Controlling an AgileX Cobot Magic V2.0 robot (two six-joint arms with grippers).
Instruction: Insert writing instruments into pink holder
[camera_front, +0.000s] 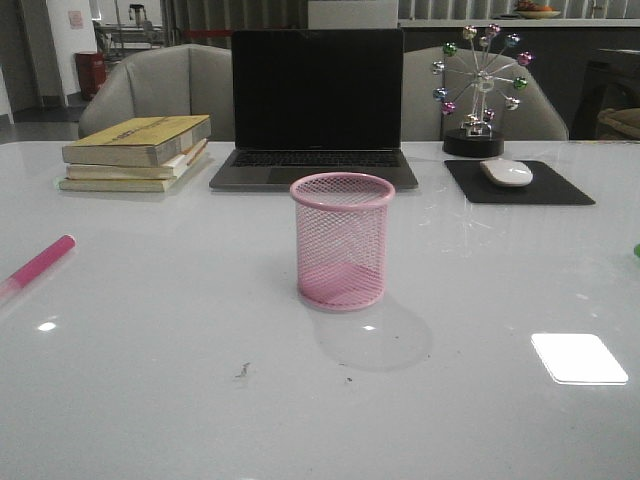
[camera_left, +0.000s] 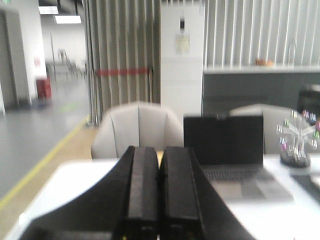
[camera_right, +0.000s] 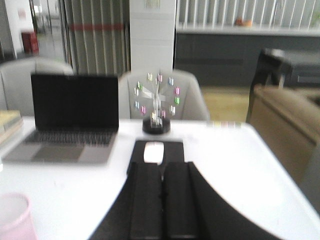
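The pink wire-mesh holder (camera_front: 342, 240) stands upright and empty in the middle of the white table; its rim also shows as a blurred pink shape (camera_right: 15, 215) in the right wrist view. The magenta marker (camera_front: 38, 265) lies flat at the table's left edge. A speck of green (camera_front: 636, 250) at the right edge may be the lime marker, mostly out of view. Neither arm appears in the front view. My left gripper (camera_left: 160, 167) is shut with nothing between its pads. My right gripper (camera_right: 162, 172) is shut and empty too, held above the table near the mouse pad.
An open laptop (camera_front: 316, 110) stands behind the holder. A stack of books (camera_front: 135, 152) lies at the back left. A white mouse (camera_front: 506, 172) rests on a black pad (camera_front: 560, 190) at the back right, beside a ferris-wheel ornament (camera_front: 478, 90). Grey chairs (camera_front: 160, 85) stand beyond the table.
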